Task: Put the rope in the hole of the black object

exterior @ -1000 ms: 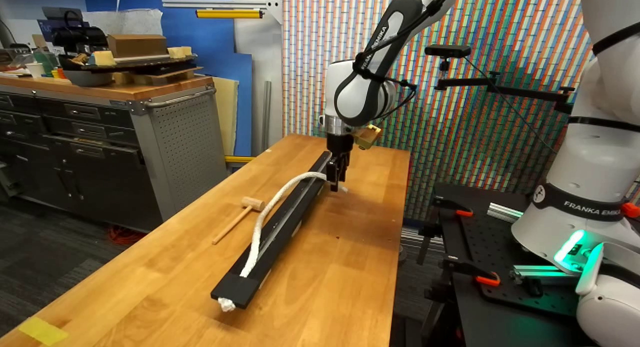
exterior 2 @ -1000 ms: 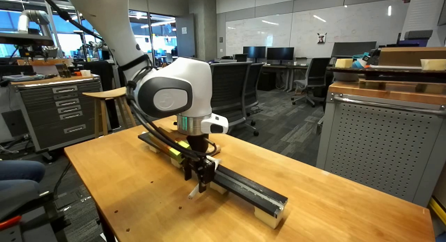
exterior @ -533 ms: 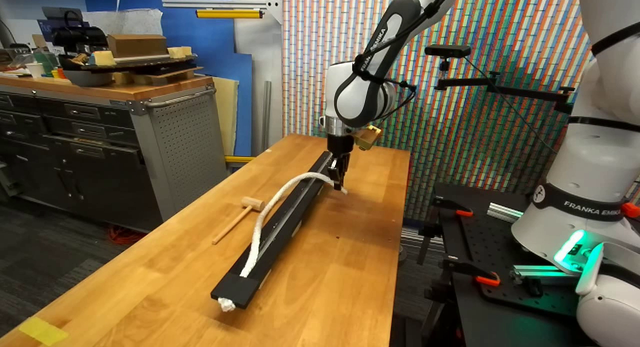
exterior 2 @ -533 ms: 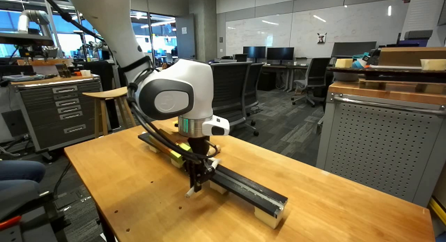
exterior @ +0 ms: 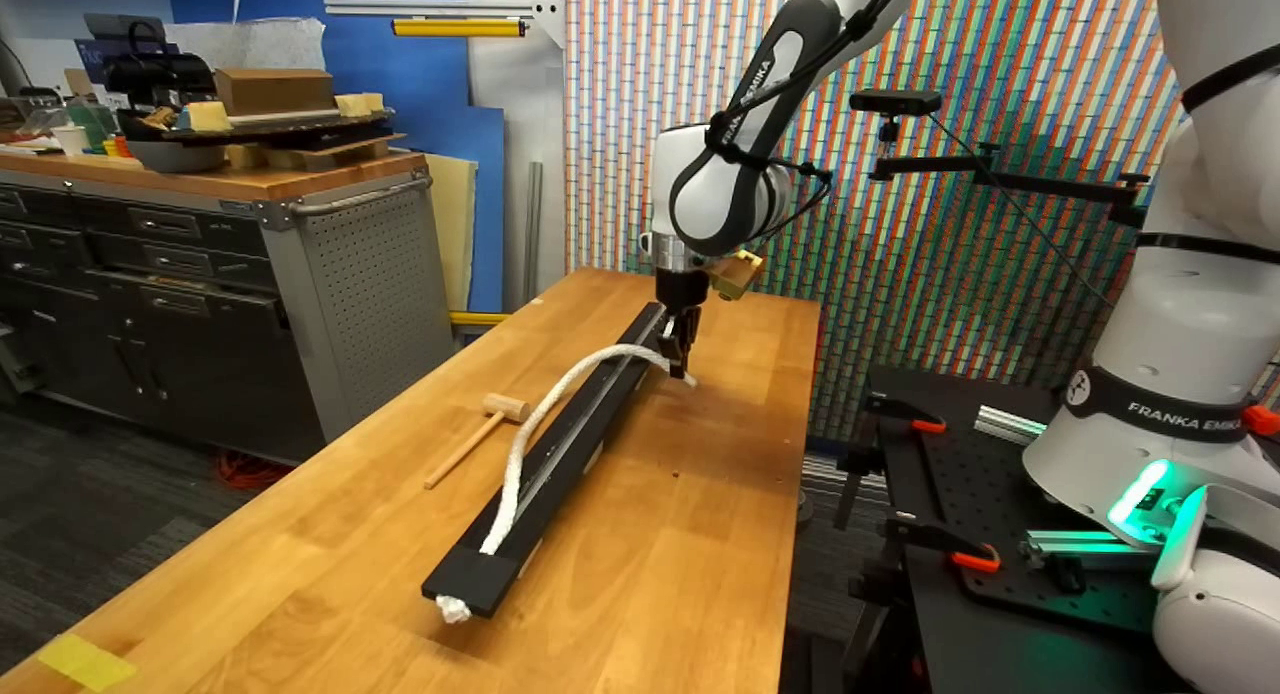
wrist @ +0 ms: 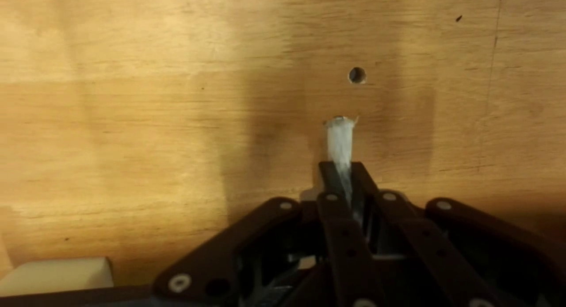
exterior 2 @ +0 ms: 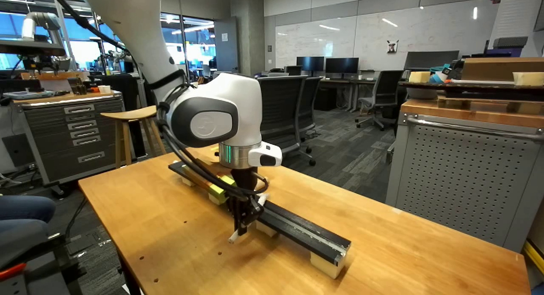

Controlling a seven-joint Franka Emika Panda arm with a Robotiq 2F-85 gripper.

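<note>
The white rope arches above the black object, a long bar lying along the table. At the bar's near end the rope runs under a black end piece, and a frayed white tuft pokes out beyond it. A narrow lengthwise groove, the hole, shows along the bar's top. Beside the bar, low over the table, my gripper is shut on the rope near its far end. A short rope tip sticks out past the fingertips. Behind the gripper part of the bar is hidden in an exterior view.
A wooden mallet lies alongside the bar, opposite the gripper. Pale blocks hold the bar off the wooden table. A small drilled opening is in the tabletop. A grey tool cabinet stands past the table's edge.
The jaws have closed onto the rope from a wider stance. My gripper has shifted very slightly; the rope's arch and the bar look the same.
</note>
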